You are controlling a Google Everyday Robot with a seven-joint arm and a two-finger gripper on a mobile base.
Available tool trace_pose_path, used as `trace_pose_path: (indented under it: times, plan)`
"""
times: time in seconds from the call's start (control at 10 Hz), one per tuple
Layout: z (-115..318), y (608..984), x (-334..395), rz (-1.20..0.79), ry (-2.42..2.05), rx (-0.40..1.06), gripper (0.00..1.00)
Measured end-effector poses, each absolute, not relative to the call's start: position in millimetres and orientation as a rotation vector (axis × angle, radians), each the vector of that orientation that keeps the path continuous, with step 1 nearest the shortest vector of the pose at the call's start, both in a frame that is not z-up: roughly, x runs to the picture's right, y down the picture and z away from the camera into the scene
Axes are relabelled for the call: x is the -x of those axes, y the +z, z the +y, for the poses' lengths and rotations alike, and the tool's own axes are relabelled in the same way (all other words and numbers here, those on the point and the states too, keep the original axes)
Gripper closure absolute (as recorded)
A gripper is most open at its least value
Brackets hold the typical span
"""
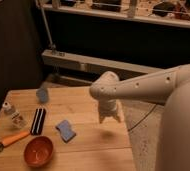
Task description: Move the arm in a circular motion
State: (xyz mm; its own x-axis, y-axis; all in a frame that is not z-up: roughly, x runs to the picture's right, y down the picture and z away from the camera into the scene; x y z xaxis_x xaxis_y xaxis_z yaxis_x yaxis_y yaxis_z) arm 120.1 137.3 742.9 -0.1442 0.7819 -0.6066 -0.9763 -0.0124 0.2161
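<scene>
The cream-white arm (153,87) reaches in from the right, with thick rounded segments and small dark holes. Its short pronged gripper (109,120) points down and hangs above the right part of the wooden table (95,147), casting a faint shadow on the wood. The gripper holds nothing and touches nothing on the table.
On the table stand an orange bowl (38,151), a blue sponge (65,130), a black and white striped block (38,121), an orange carrot with a green top, a blue cup (42,94) and a clear bottle with a white cap (13,114). A dark shelf unit (118,35) stands behind.
</scene>
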Motion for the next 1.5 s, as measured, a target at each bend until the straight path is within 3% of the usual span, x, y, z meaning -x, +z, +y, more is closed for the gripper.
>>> trace_pose_path:
  times: [0.4,0.7,1.0,1.2,1.5]
  plan:
    - [38,756,-189,0.676,1.79,0.16,0.35]
    - [-38,771,-166,0.604,1.801,0.094,0.35]
    - [-85,787,-99,0.52,1.704,0.106,0.35]
    - [-97,792,-40,0.474,1.572,0.129,0.35]
    - [-79,786,48,0.409,1.33,0.185,0.35]
